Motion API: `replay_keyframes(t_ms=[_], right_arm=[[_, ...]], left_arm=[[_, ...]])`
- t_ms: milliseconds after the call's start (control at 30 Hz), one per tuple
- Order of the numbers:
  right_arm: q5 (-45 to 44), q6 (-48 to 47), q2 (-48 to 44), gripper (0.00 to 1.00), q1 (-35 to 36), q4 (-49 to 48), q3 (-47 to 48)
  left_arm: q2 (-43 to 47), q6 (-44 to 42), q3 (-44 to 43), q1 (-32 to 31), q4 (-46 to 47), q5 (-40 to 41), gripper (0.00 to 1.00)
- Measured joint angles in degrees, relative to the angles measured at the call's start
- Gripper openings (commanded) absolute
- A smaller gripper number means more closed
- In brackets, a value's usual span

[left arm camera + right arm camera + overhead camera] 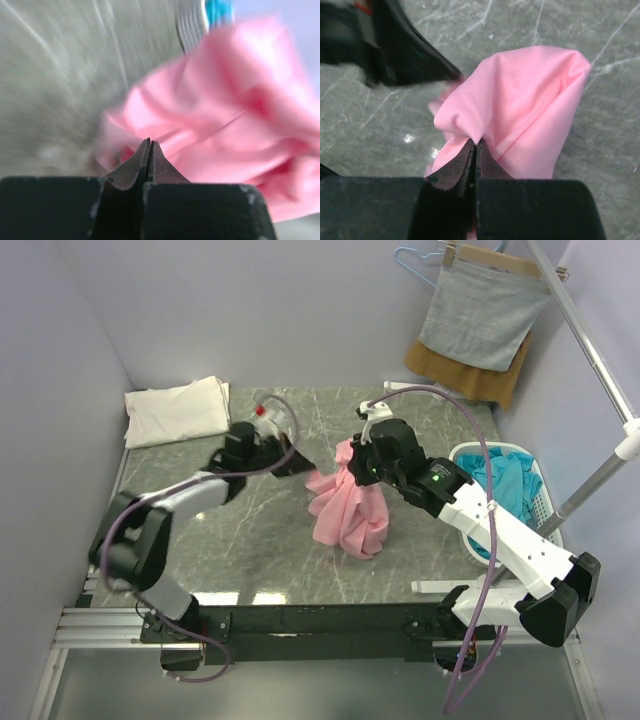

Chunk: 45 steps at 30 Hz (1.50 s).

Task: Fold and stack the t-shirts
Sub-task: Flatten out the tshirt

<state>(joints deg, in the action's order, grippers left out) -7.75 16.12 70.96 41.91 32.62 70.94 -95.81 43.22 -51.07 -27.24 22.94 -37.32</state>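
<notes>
- The pink t-shirt (pixel 346 506) is seen as a bunched, crumpled drape of pale pink cloth with deep folds; no neck or sleeve can be made out.
- It is gathered to a peak at the right gripper (pixel 475 143), and from there it hangs below the fingertips, widening towards its lower end, which rests on the grey marbled table (pixel 250 550).
- Its long axis is run from the pinched peak down and away from that gripper, towards the near edge of the table in the top view.
- The right gripper is closed tight, with a fold of the shirt pinched between its tips.
- The left gripper (pixel 150 143) is likewise closed, finger against finger, at a corner of the shirt drawn out sideways to its tips.
- Well behind the left gripper a folded cream-white t-shirt (pixel 178 410) is laid flat.
- Beside the right arm, teal-blue t-shirts (pixel 508 483) are heaped in a white basket (pixel 462 454).
</notes>
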Motion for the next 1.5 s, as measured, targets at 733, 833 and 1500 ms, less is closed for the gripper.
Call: replay_keyframes(t_ms=[733,833,1500], right_arm=[[-20.1,3.1,14.5,1.0,-13.8,1.2,-9.6],[-17.2,2.1,14.0,1.0,-13.3,2.9,-10.1],[-4.9,-6.5,36.2,0.9,-2.5,1.4,6.6]], left_arm=[[19.3,-10.4,-1.9,12.0,-23.6,13.1,0.01],[17.8,-9.6,-0.9,12.0,-23.5,12.5,0.01],[15.7,-9.1,0.6,12.0,-21.5,12.4,0.01]])
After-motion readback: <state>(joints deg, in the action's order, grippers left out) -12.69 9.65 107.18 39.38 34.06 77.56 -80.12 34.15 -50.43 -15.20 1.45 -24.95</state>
